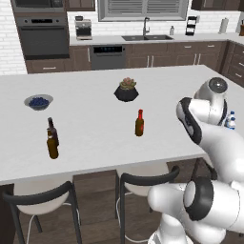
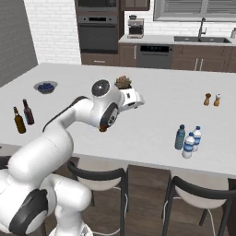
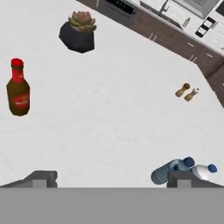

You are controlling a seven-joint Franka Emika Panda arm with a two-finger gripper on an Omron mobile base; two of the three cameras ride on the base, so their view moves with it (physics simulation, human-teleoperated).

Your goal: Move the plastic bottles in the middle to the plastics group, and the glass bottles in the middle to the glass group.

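Amber glass bottle (image 1: 139,123): alone mid-counter (image 1: 95,138), likely next for the glass group (image 1: 52,139) at nine o'clock.
Plastic bottles (image 2: 188,140): clustered at three o'clock, apparently sorted.
End effector (image 3: 112,178): spread wide, empty.

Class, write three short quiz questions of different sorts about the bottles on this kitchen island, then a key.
1. True or false: the red-capped brown bottle stands with the two dark-topped brown bottles.
2. How many plastic bottles stand together at the island's right end?
3. The open pincer holds: A) a bottle B) nothing.

Key: 1 false, it stands alone mid-island; 2 three; 3 B.
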